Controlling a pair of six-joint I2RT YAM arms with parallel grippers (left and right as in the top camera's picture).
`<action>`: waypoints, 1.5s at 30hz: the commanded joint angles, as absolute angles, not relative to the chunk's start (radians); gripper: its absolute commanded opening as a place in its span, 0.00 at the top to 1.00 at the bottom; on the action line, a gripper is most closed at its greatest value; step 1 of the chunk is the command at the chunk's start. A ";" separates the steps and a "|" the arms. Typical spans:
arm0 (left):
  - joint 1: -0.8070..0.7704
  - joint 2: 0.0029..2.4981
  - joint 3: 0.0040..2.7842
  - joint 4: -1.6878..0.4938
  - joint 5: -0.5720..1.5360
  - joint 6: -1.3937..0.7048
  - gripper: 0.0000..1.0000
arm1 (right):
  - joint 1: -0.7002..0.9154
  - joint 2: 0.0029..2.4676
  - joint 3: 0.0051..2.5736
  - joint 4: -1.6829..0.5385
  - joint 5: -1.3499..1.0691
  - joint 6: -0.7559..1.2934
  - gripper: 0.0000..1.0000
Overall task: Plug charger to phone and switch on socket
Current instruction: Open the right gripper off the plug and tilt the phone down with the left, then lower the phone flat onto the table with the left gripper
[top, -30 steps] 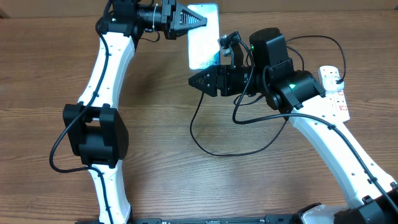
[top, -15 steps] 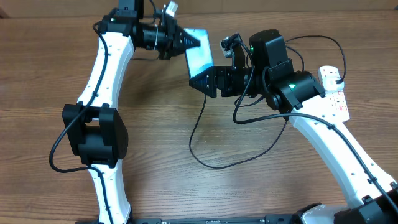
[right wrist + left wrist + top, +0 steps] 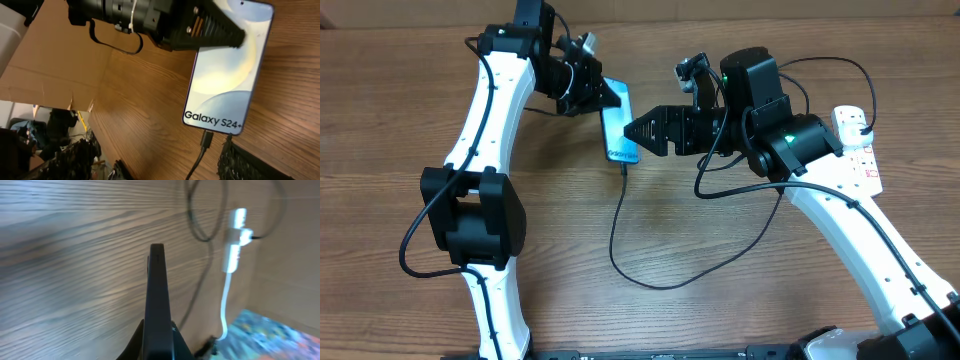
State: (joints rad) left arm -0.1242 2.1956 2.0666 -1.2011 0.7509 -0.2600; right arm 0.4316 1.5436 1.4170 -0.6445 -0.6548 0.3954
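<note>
**Charger in, socket to go**

Left gripper (image 3: pixel 605 95) clamps the phone (image 3: pixel 618 125) at its top, tilted on edge, lowering it toward the table. The charger (image 3: pixel 612 240) is plugged in below. Right gripper (image 3: pixel 630 130) hangs just beside, jaws apart, empty. The socket (image 3: pixel 860 150) lies well right of the phone.

The phone (image 3: pixel 157 305), seen edge-on as a slim dark bar, is jutting from bottom centre, sitting clamped in the left pincer (image 3: pixel 159 347). Behind it, the wooden surface (image 3: pixel 75 265) is carrying the charger cable (image 3: pixel 191 215) looping at upper right beside the white socket (image 3: pixel 235 245), whose cord (image 3: pixel 225 305) is trailing downward.
</note>
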 commanded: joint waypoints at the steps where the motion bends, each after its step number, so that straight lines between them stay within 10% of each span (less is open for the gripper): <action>1: -0.134 2.188 2.028 -1.206 0.673 -0.204 0.96 | 0.431 1.532 1.427 -0.638 -0.641 0.392 0.18; 45: -0.133 2.188 1.656 -0.914 0.590 -0.206 0.86 | 0.431 1.532 1.427 -0.639 -0.611 0.392 0.17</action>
State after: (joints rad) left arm -0.1249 2.1956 1.6573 -0.9157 0.5880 -0.2253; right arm 0.4316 1.5436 1.4170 -0.6441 -0.6224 0.3954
